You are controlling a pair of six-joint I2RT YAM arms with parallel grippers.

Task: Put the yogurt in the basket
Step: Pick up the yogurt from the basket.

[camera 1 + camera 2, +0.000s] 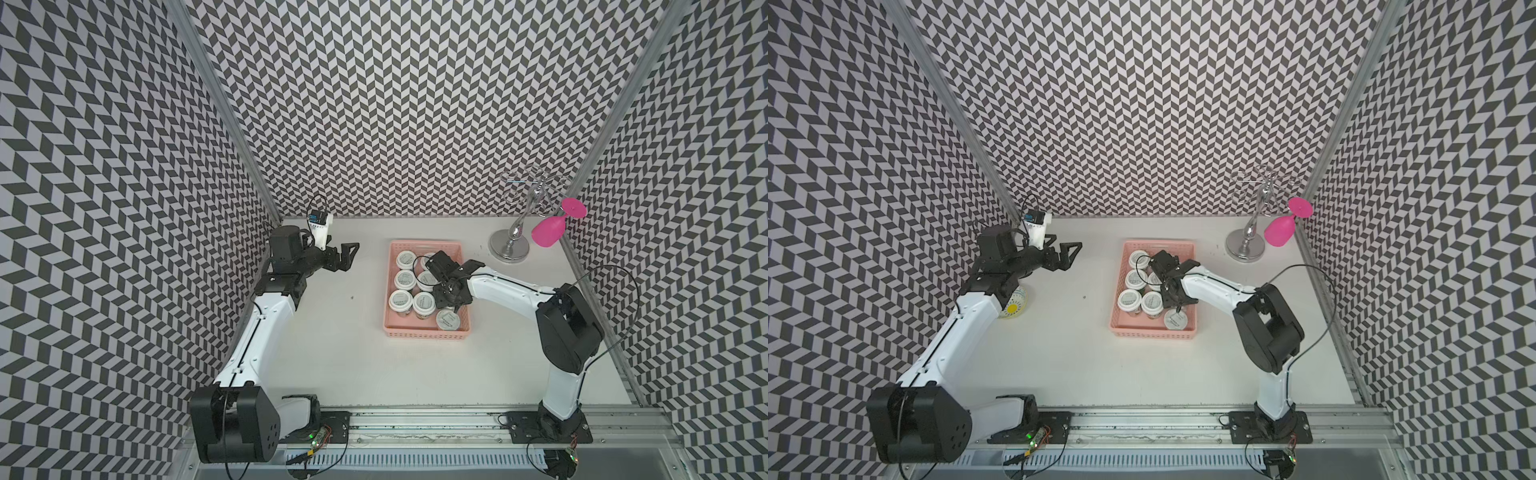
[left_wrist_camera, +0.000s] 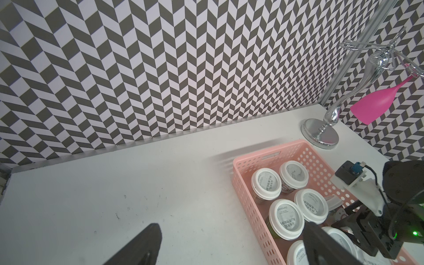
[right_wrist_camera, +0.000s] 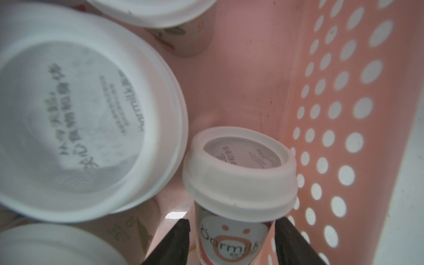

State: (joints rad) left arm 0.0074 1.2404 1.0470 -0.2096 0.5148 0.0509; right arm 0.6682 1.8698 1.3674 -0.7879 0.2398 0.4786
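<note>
**DESK:** What does the right gripper have?

**OPERATOR:** On my screen the right gripper (image 3: 232, 221) straddles the labelled body of a tilted yogurt cup (image 3: 238, 174), one dark finger (image 3: 176, 238) on either side, jaws part-spread. A sliver of pink floor shows beside that finger, so I cannot tell whether they pinch the cup or only bracket it. The cup sits about midway along the right side of the basket (image 1: 426, 334).

**DESK:** And the left?

**OPERATOR:** The left gripper (image 2: 231, 226) is spread wide and carries nothing. It hangs above the table (image 1: 353, 365) toward the far left corner, well apart from the basket.

**DESK:** Your count?

**OPERATOR:** I count eight yogurt cups (image 1: 405, 279), all inside the one basket: six upright in pairs along its left side, plus the tilted one and one more in the near right corner. The basket lies right of the table's centre, nearer the far edge. One magenta wine glass (image 1: 547, 233) hangs bowl-down from one chrome stand (image 1: 509, 249) at the far right corner. In a top view a pale, yellow-marked container (image 1: 1014, 306) peeks from under the left forearm by the left edge; I cannot tell what it is.

**DESK:** The arms?

**OPERATOR:** The right arm rises from the near edge, elbow high, forearm crossing the basket's right rim, wrist tipped down. The left arm stretches along the left edge, its jaws pointing toward the basket.
</note>
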